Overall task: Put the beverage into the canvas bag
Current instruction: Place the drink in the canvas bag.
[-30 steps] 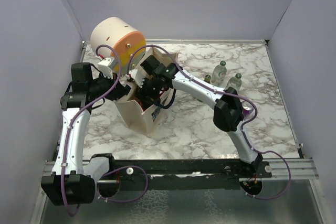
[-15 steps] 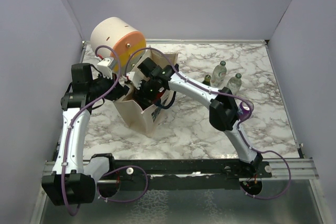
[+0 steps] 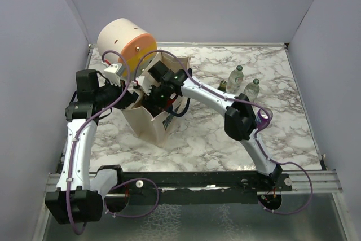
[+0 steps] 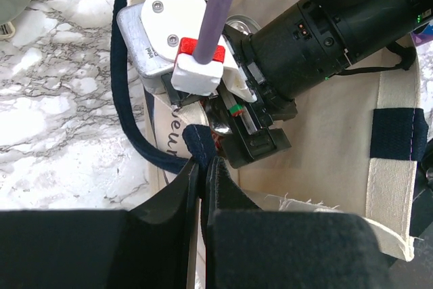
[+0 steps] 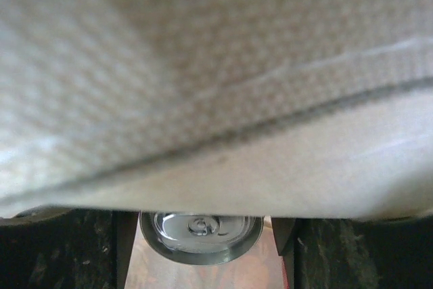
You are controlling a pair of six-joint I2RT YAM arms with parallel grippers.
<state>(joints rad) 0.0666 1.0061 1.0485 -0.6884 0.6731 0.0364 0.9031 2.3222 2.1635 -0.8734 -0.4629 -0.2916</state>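
The beige boxy canvas bag (image 3: 148,125) with dark navy strap handles (image 4: 128,99) stands upright on the white marble-patterned table (image 3: 271,66), between the two arms. Its mouth is open.

Left hand (image 4: 203,164): clenched. Its two black fingers pinch the near rim of the bag at the point where a navy strap is sewn on.

Right hand (image 5: 205,248): reaches down through the mouth into the bag. In the right wrist view a silver-topped beverage can (image 5: 201,233) sits between its two dark fingers (image 5: 126,252), under a fold of pale canvas. The can is inside the bag. A thin gap shows beside one finger, and the view does not show whether the hand grasps the can or has released it.

A cream-and-orange cylindrical drum (image 3: 121,38) lies on its side at the far left corner of the table, just behind the bag. Several clear glass bottles (image 3: 237,76) stand together to the right, well apart from the bag.
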